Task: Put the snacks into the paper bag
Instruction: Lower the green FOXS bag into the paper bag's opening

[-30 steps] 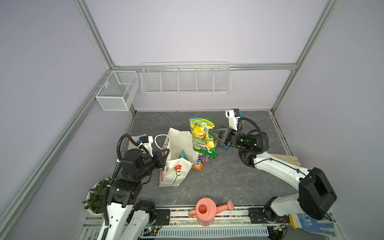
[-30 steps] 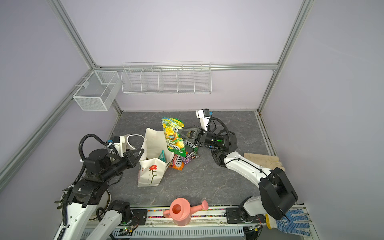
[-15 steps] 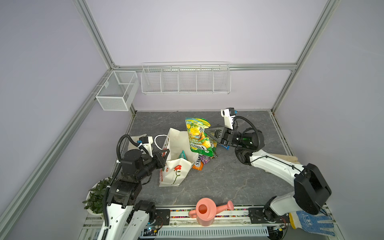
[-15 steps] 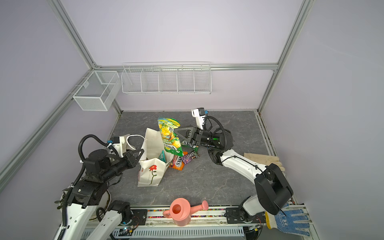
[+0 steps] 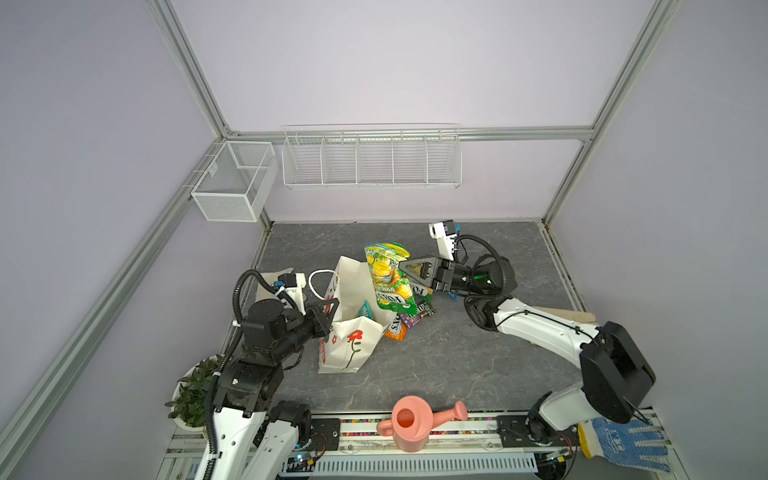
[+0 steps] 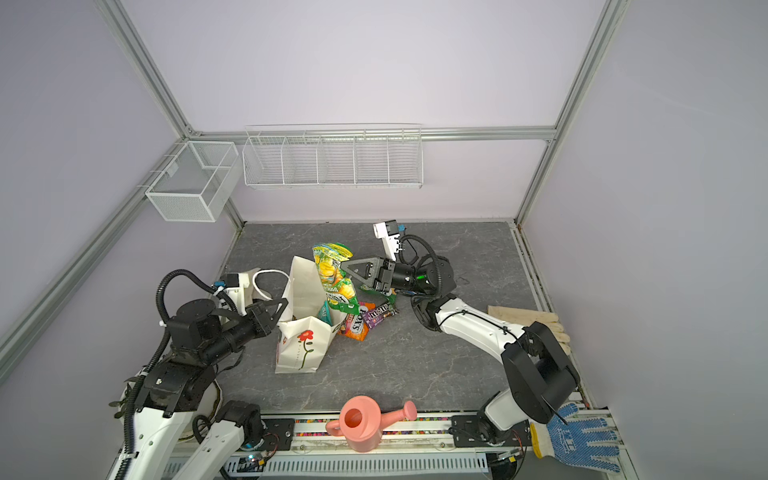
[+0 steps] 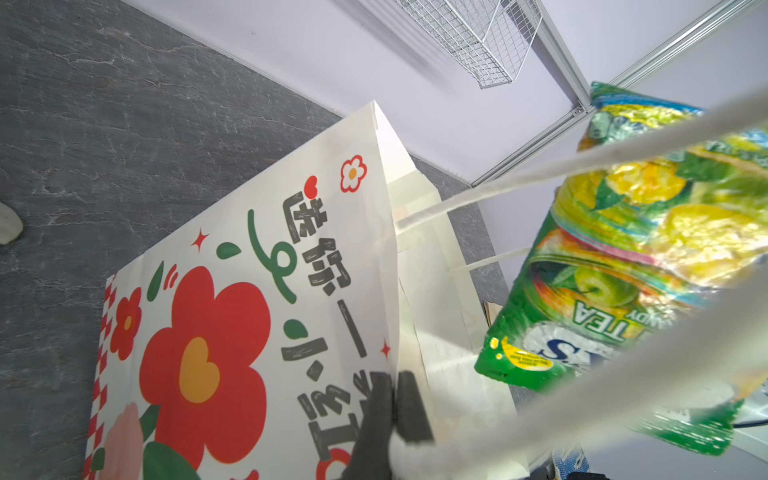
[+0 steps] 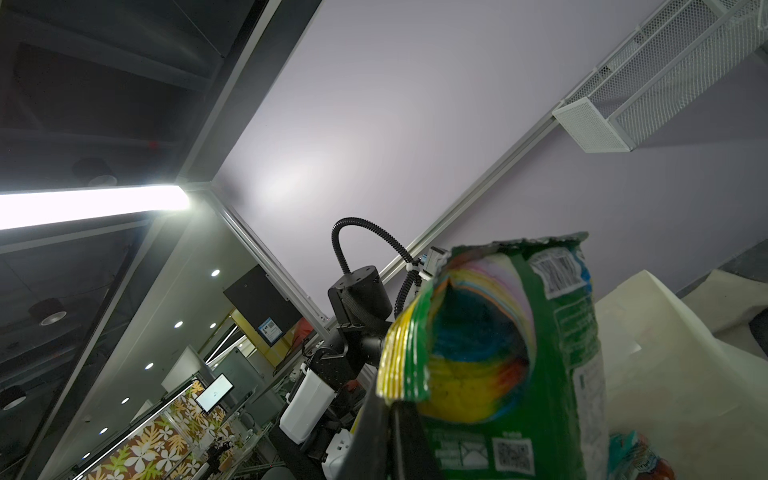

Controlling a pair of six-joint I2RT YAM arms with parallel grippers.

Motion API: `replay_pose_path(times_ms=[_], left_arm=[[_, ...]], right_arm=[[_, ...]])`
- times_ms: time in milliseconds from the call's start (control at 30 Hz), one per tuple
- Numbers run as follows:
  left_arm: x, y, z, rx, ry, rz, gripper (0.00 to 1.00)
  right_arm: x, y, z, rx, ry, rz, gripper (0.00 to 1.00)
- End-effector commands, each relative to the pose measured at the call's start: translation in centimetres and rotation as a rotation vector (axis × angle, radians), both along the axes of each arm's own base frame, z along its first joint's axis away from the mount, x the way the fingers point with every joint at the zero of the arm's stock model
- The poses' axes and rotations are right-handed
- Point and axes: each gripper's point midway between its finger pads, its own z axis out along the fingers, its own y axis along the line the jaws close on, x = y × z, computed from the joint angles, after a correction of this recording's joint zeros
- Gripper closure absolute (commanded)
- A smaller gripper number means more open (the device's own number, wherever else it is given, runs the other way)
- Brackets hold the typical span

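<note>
- The right tool (image 5: 400, 266) is clamped on the top corner of a crinkled green-and-yellow glossy FOX'S packet (image 5: 388, 282), which hangs upright from it, clear of the dark grey stone-look worktop (image 5: 478, 365).
- Taking the back wall as twelve o'clock in both top views, the packet hangs at the three o'clock rim of a tall cream-white paper bag with a red flower on its front (image 5: 349, 349). Whether the packet's lower end has passed below the rim cannot be told.
- The left tool (image 5: 331, 308) is closed on the paper bag's nine o'clock rim. The left wrist view shows its black fingers (image 7: 409, 409) pinching the edge of the flower-printed panel.
- The paper bag stands open near the worktop's centre, slightly toward nine o'clock. One white cord handle (image 5: 316, 282) loops out at its ten o'clock side.
- A teal-and-white pack (image 5: 365, 309) shows inside the bag's mouth.
- An orange-and-purple FOX'S bag (image 5: 397, 330) lies on the worktop, touching the paper bag at its three o'clock side.
- A small purple M&M's pack (image 5: 417, 318) lies just beside it, further toward three o'clock.
- A pink plastic watering can (image 5: 411, 428) stands at the six o'clock edge.
- A blue-and-white knitted glove (image 5: 623, 442) lies at five o'clock.
</note>
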Motion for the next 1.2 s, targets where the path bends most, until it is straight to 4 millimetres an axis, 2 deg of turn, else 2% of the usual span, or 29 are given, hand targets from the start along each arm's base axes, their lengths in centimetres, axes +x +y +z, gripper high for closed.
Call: replay_pose_path(times_ms=[0, 200, 433, 633, 1167], left_arm=[[-0.4, -0.1, -0.4, 0.002, 0.013, -0.009, 1.0], [-0.4, -0.1, -0.2, 0.001, 0.009, -0.008, 1.0], [-0.2, -0.2, 0.0, -0.003, 0.006, -0.011, 1.0], [-0.3, -0.2, 0.2, -0.001, 0.004, -0.01, 1.0], [-0.3, -0.1, 0.1, -0.003, 0.01, -0.009, 1.0]], right_arm=[[-0.4, -0.1, 1.1, -0.01, -0.049, -0.048, 0.93], [-0.2, 0.4, -0.9, -0.143, -0.044, -0.117, 0.93], [-0.7, 0.9, -1.8, -0.258, -0.072, -0.167, 0.93], [-0.4, 0.9, -2.9, -0.306, -0.059, -0.201, 0.93], [-0.3, 1.1, -3.7, -0.36, -0.055, -0.22, 0.93]])
